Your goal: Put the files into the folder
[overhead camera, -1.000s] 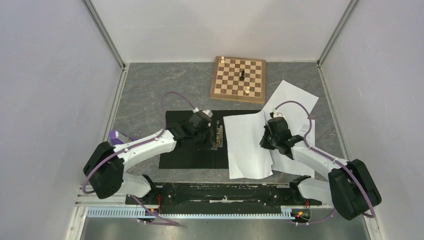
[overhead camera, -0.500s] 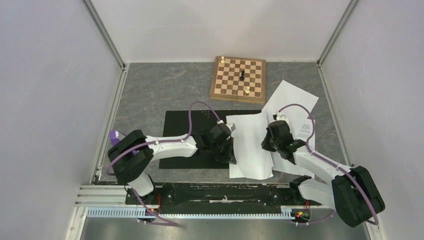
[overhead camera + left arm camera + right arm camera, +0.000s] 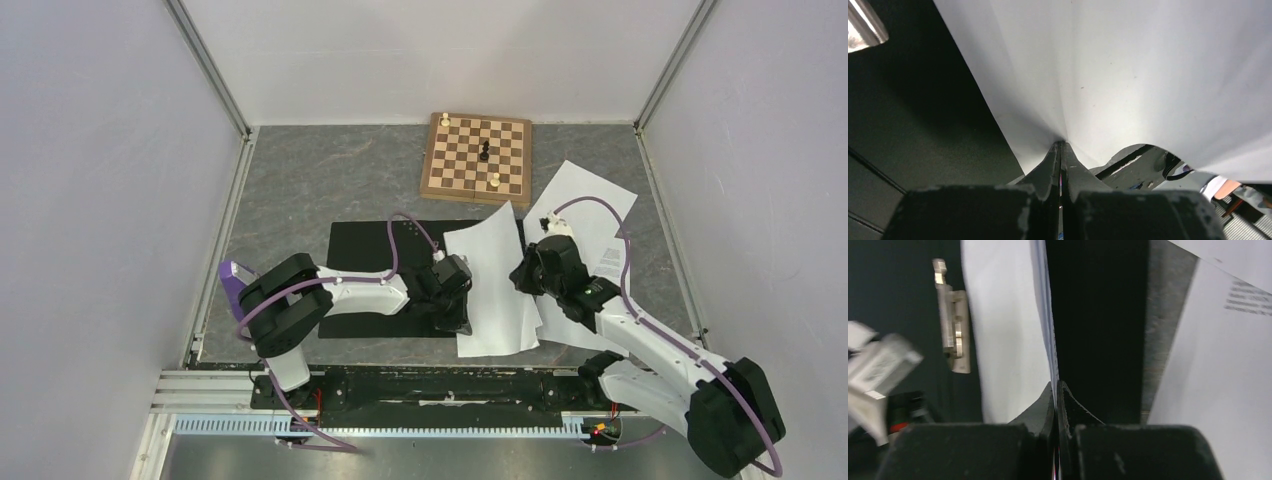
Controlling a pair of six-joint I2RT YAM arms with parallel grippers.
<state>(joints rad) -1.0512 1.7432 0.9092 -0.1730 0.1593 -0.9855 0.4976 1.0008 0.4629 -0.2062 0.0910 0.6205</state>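
The folder point(image 3: 365, 250) lies open, black inside up, with its metal spine clip point(image 3: 954, 320) showing. A white sheet point(image 3: 495, 290) is bowed up over the folder's right half. My left gripper point(image 3: 457, 303) is shut on the sheet's left near edge; in the left wrist view my left gripper point(image 3: 1062, 146) pinches the sheet point(image 3: 1128, 75). My right gripper point(image 3: 524, 277) is shut on the sheet's right edge; in the right wrist view my right gripper point(image 3: 1056, 386) clamps the sheet point(image 3: 1003, 340), seen edge-on. More sheets point(image 3: 590, 210) lie to the right, one printed point(image 3: 1218, 365).
A wooden chessboard point(image 3: 476, 158) with a few pieces sits at the back centre. A purple metronome point(image 3: 232, 276) stands left of the folder by the left arm. Grey walls close in on both sides.
My left gripper moved right from the spine clip to the sheet's left edge and shut on it. The sheet rose and bowed, looking narrower. My right gripper shifted slightly left.
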